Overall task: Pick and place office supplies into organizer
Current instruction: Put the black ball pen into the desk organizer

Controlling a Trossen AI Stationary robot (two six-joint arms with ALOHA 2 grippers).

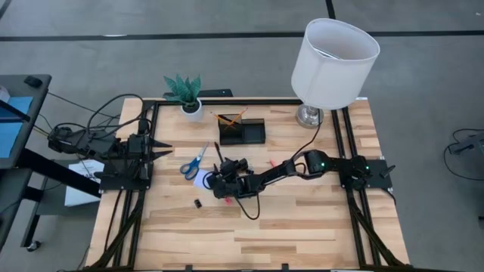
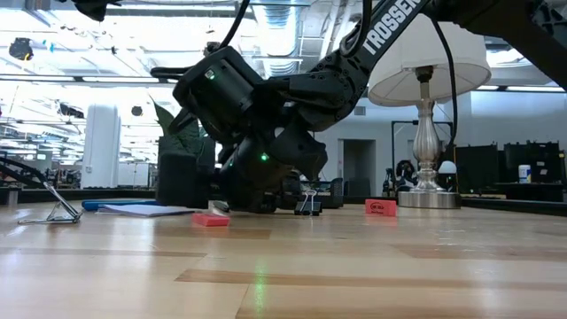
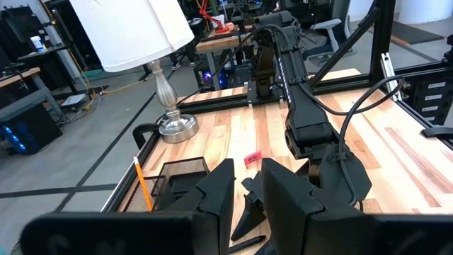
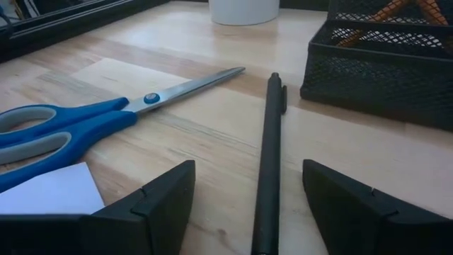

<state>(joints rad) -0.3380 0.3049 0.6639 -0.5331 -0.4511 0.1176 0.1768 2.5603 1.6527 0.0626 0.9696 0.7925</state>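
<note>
Right gripper (image 4: 248,205) low over the table middle, jaws spread wide, straddling the black pen (image 4: 269,156) without touching it yet. Pen flat on the wood, just beside the scissors (image 4: 78,127) and the note pad (image 4: 49,191), pointing toward the organizer (image 4: 382,64), which sits near. Likely light, stiff, smooth round barrel, so prone to roll or slip; best pinched across the barrel near mid-length, fingers square to it, then tipped upright for the cup section. Left gripper (image 3: 244,195) parked at the left table edge, jaws nearly pressed together, holding nothing. Right wrist view alone gives the pen centred between the fingers and the mesh wall of the organizer with orange pens (image 4: 414,10) inside; the overhead view hides the pen partly under the arm. Overhead view alone gives the layout: organizer (image 1: 242,132) behind the gripper, plant pot (image 1: 192,109) and lamp (image 1: 333,60) at the back, small black clip (image 1: 197,203) near the front. Low view gives the pink-red pieces (image 2: 211,219) and a binder clip (image 2: 307,205) lying on the wood.
</note>
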